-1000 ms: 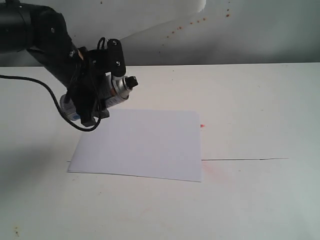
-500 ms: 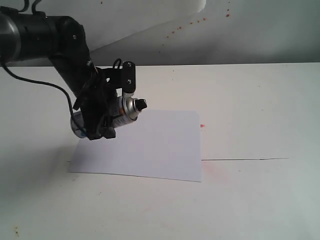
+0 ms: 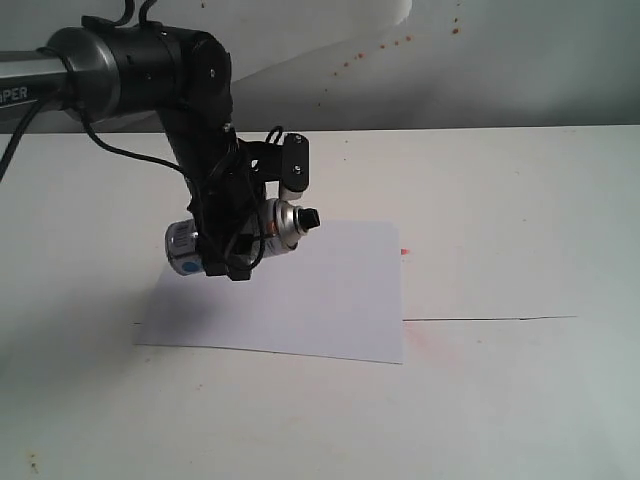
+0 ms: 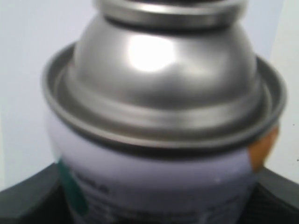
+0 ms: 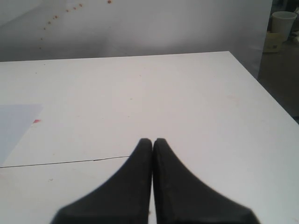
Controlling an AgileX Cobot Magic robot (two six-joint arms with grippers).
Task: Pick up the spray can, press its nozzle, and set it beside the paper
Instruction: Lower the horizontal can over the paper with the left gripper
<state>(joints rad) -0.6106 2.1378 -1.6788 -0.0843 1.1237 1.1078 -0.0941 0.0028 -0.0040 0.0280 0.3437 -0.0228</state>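
Observation:
My left gripper (image 3: 232, 232) is shut on the silver spray can (image 3: 272, 226), holding it nearly on its side in the air above the left part of the white paper (image 3: 300, 295). The can's black nozzle (image 3: 307, 217) points right. In the left wrist view the spray can (image 4: 159, 116) fills the frame, its domed shoulder and white label showing, and the nozzle is out of that view. My right gripper (image 5: 153, 141) is shut with nothing in it, over bare table. It does not show in the exterior view. A corner of the paper (image 5: 14, 126) shows in the right wrist view.
The white table (image 3: 500, 220) carries a thin dark line (image 3: 490, 319) running right from the paper, with small red specks (image 3: 405, 251) beside it. The wall behind is spattered red. A white cup (image 5: 283, 21) stands off the table's right edge.
The left arm has carried the can to the right and lower, over the paper, turning it closer to horizontal.

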